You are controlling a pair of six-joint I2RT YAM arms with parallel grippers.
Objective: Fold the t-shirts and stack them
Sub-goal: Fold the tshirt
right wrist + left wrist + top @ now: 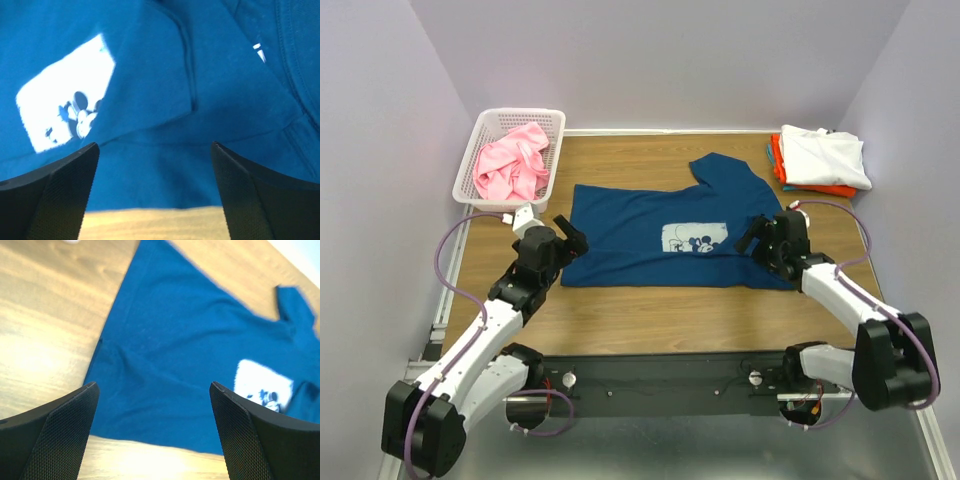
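Note:
The navy blue t-shirt (650, 230) with a pale cartoon-mouse print lies spread on the wooden table, one sleeve pointing to the back. It also shows in the left wrist view (190, 365) and the right wrist view (165, 75). My left gripper (568, 236) is open and empty, over the shirt's left hem corner. My right gripper (757, 235) is open and empty, over the shirt's right side near the folded sleeve. A pink t-shirt (510, 165) is crumpled in the basket. A white t-shirt (825, 157) lies folded on orange (778, 153) and teal ones at the back right.
The white plastic lattice basket (556, 125) stands at the back left corner. The folded stack sits near the table's right edge. Bare wood (660, 315) runs along the near edge in front of the shirt. Purple walls close in the back and sides.

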